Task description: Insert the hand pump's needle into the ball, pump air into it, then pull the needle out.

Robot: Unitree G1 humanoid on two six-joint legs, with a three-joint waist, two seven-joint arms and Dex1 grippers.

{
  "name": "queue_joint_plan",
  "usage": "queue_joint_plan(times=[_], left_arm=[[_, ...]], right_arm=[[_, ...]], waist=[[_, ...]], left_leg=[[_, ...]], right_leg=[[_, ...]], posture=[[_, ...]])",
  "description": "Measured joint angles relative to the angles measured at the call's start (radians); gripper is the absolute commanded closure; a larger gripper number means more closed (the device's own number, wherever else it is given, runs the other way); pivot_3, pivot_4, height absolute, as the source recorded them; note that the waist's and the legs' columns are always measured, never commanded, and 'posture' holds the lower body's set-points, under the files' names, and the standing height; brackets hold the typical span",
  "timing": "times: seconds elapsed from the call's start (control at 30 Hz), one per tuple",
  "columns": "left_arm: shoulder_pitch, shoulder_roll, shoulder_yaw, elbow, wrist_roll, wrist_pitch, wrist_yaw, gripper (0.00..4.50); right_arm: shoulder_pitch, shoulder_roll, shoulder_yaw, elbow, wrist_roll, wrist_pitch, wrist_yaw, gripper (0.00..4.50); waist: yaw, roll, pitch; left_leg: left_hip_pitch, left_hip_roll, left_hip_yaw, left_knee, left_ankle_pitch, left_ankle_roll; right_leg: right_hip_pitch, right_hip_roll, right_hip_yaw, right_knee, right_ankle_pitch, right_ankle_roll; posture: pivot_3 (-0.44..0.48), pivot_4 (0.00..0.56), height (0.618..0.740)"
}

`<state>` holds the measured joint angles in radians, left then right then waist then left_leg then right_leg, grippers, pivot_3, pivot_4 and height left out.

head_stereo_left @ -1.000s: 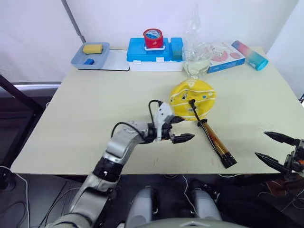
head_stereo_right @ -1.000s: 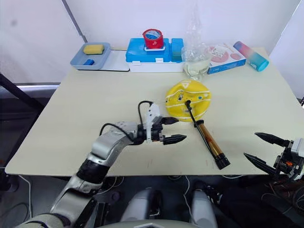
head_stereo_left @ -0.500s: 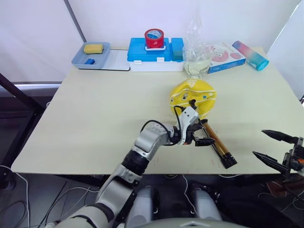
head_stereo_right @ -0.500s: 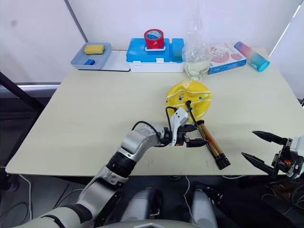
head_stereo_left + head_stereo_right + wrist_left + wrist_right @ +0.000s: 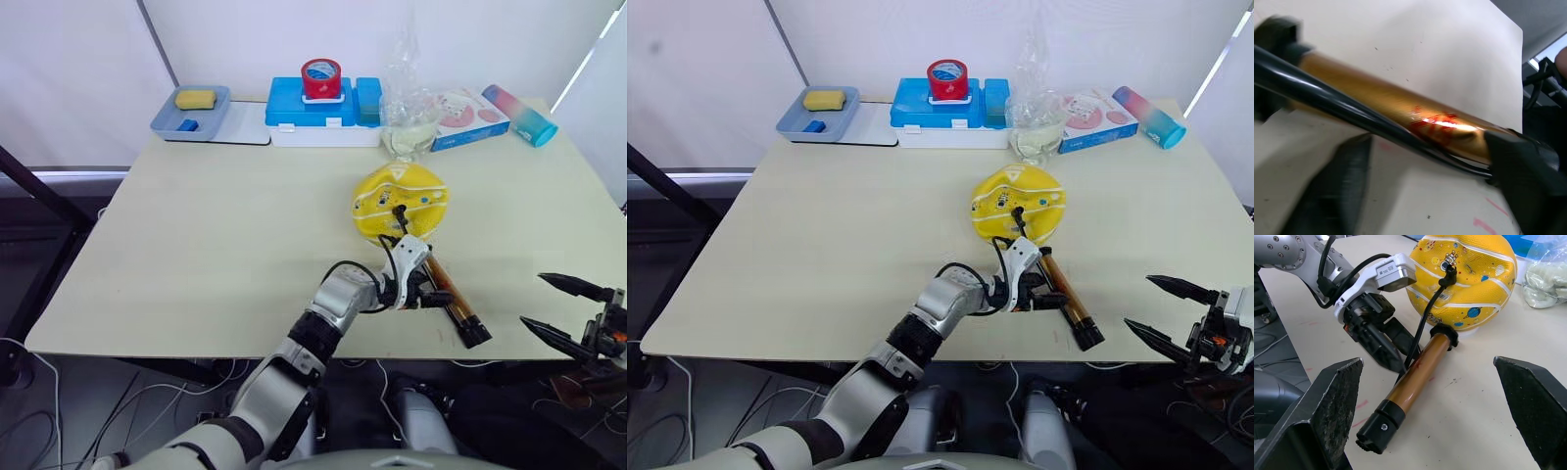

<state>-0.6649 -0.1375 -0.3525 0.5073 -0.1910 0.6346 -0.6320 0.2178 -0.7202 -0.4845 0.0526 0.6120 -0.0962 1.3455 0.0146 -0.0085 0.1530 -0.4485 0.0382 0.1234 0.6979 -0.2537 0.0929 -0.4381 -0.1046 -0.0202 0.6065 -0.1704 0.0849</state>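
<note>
The hand pump [image 5: 1415, 382] lies on the worktop [image 5: 216, 245], its hose running up into the yellow ball [image 5: 400, 199] just beside it. The left pincer [image 5: 1383, 345] straddles the pump's barrel with fingers parted; the right pincer [image 5: 560, 308] hangs wide open above the worktop's right side

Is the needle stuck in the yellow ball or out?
In. The pump's black hose ends in a fitting pressed against the ball; the needle itself is hidden.

A pale beige table [image 5: 196, 255] is carrying everything. The hand pump [image 5: 449, 297] is lying right at the left gripper [image 5: 427, 293], with the ball [image 5: 400, 201] sitting just beyond it. Well beyond are resting a grey tray [image 5: 191, 111], a blue box [image 5: 323, 110], a clear bag [image 5: 408, 122], a carton [image 5: 468, 106] and a tube [image 5: 518, 114].
</note>
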Motion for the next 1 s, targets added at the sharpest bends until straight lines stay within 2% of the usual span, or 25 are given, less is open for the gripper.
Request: queue_joint_plan(times=[0.07,0.13,0.17,0.47,0.6,0.7,1.0], left_arm=[[0.000,0.000,0.003,0.007,0.005,-0.006,0.000,3.41],[0.002,-0.001,0.007,0.009,0.005,-0.006,-0.005,4.24],[0.002,-0.001,0.010,0.009,0.005,-0.007,-0.005,4.38],[0.024,0.001,0.019,-0.016,0.005,-0.006,-0.014,4.38],[0.046,0.050,0.002,-0.099,0.005,0.021,-0.058,4.38],[0.053,0.102,-0.020,-0.158,0.005,0.040,-0.107,4.38],[0.046,0.372,-0.090,-0.319,0.009,0.058,-0.335,4.38]], right_arm=[[0.000,0.000,0.000,0.000,-0.002,-0.002,0.000,0.00],[0.000,0.000,0.000,0.000,-0.006,-0.003,0.000,0.00],[0.000,0.000,0.000,0.000,-0.006,-0.004,0.000,0.00],[-0.008,0.000,0.001,0.001,-0.008,-0.013,0.001,0.00],[-0.008,0.002,0.014,0.000,-0.009,-0.013,0.002,0.00],[-0.007,0.005,0.019,-0.003,-0.009,-0.012,0.003,0.00],[-0.006,0.015,0.061,-0.040,-0.008,-0.012,0.013,0.00]], waist=[[0.000,0.000,0.000],[0.000,0.000,0.000],[0.000,0.000,0.000],[0.000,0.000,0.000],[-0.001,0.000,0.000],[-0.001,0.001,0.000],[-0.001,0.002,0.000]], left_leg=[[0.000,0.000,-0.001,0.000,0.000,0.000],[-0.001,0.000,-0.001,0.001,0.000,0.000],[-0.001,0.000,-0.002,0.001,0.000,0.000],[-0.001,0.000,-0.005,0.002,0.000,0.000],[0.000,0.000,-0.006,0.002,0.000,0.000],[0.000,0.000,-0.006,0.002,0.000,0.000],[0.000,0.001,-0.007,0.002,0.000,-0.001]], right_leg=[[0.000,0.000,-0.001,0.000,0.000,0.000],[0.000,0.000,-0.002,0.000,0.000,0.000],[0.000,-0.001,-0.002,0.000,0.000,0.000],[0.003,-0.001,-0.006,0.000,0.000,-0.001],[0.003,-0.001,-0.007,0.000,-0.001,-0.001],[0.003,-0.001,-0.007,0.000,-0.001,-0.002],[0.004,-0.001,-0.008,0.001,-0.001,-0.002]], posture=[[0.000,0.150,0.739],[0.000,0.150,0.739],[0.000,0.150,0.739],[0.000,0.150,0.739],[0.000,0.150,0.739],[0.000,0.150,0.739],[0.000,0.150,0.739]])
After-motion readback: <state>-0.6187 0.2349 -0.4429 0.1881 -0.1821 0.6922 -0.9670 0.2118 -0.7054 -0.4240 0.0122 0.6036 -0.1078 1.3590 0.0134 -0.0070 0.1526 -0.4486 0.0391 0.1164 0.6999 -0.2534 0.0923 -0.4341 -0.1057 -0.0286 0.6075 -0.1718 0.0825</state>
